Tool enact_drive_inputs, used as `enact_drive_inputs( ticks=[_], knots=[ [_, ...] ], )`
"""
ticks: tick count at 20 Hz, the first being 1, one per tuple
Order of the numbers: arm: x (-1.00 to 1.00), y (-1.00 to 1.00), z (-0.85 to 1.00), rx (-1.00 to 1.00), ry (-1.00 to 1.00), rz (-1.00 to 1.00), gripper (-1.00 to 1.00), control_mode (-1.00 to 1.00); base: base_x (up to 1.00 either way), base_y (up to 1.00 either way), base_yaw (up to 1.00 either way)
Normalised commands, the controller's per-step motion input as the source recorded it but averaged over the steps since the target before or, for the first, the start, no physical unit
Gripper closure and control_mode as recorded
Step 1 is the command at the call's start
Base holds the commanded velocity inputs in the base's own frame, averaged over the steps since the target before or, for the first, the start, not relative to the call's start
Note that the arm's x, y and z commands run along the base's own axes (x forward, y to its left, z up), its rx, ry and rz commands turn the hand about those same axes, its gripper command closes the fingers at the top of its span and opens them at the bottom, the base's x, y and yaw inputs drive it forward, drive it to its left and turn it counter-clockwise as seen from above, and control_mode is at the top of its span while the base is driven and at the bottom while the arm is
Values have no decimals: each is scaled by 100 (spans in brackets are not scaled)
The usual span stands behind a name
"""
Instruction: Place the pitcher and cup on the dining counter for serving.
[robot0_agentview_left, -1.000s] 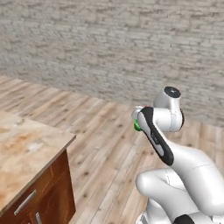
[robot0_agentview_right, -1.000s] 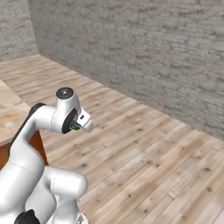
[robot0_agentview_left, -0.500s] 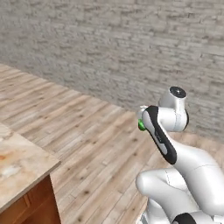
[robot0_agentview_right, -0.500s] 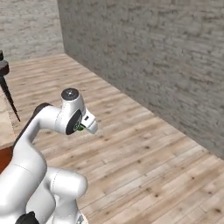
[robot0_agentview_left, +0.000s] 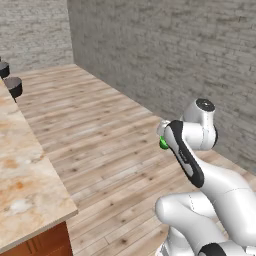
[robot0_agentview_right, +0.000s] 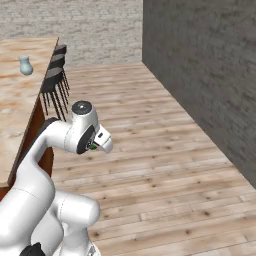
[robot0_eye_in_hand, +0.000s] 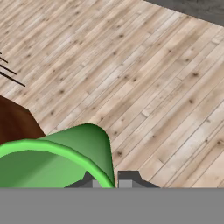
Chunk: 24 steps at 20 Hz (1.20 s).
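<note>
Pitcher (robot0_agentview_right: 25, 65) is already parked on the dining counter (robot0_agentview_right: 15, 115), toward its far end. Cup (robot0_eye_in_hand: 57, 159) is clamped at its rim in the gripper (robot0_eye_in_hand: 111, 179), carried over the floor, so it's yet to be set down.

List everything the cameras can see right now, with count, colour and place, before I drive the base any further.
pitcher: one, pale blue-grey, standing on the dining counter, far end in the right base view.
cup: one, bright green, held in the gripper, above the floor and off the counter.
dining counter: one, beige-and-rust marble top with brown wood side, at the left of both base views.
stools: a row, black, along the counter's side.
floor: light wood planks.
walls: grey brick, behind and to the right.
arm: one, white with dark joints.
gripper: one, shut on the cup's rim.
</note>
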Motion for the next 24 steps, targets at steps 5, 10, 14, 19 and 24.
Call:
enact_drive_inputs(
  ticks=[5, 10, 14, 19, 24],
  knots=[
    [0, 0, 0, 0, 0, 0, 100, 100, 100, -35, 48],
    [0, 0, 0, 0, 0, 0, 100, 100, 100, -32, 48],
    [0, 0, 0, 0, 0, 0, 100, 100, 100, -51, 40],
    [0, 0, 0, 0, 0, 0, 100, 100, 100, -63, 31],
    [0, 0, 0, 0, 0, 0, 100, 100, 100, -60, 30]
  ],
)
